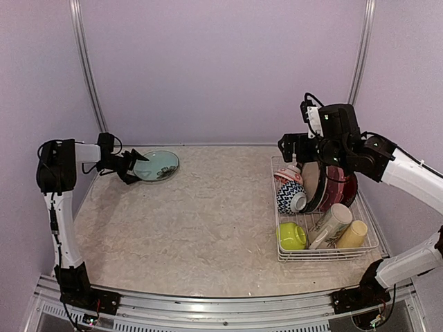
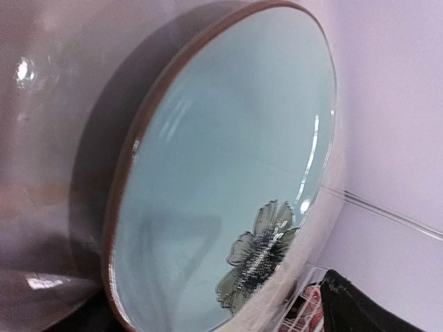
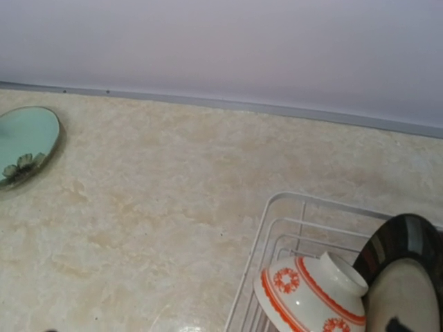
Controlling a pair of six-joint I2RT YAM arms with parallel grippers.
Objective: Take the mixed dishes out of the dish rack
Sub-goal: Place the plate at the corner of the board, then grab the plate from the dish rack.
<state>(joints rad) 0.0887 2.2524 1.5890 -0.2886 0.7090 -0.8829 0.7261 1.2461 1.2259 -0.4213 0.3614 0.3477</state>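
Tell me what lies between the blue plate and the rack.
Nothing: only bare tabletop separates the plate and the rack, clear in the top and right wrist views.

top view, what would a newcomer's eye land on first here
The white dish rack at the right, crowded with dishes: a lime-green bowl in its near-left corner, with a cream mug and a yellow mug lying beside it. Next, the lone pale blue flowered plate lying flat at the table's far left, with the left gripper at its edge.

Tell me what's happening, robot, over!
Left end effector open beside blue plate on table. Right end effector open over dish rack. Bowls, plates, mugs left inside. Nothing blocking.
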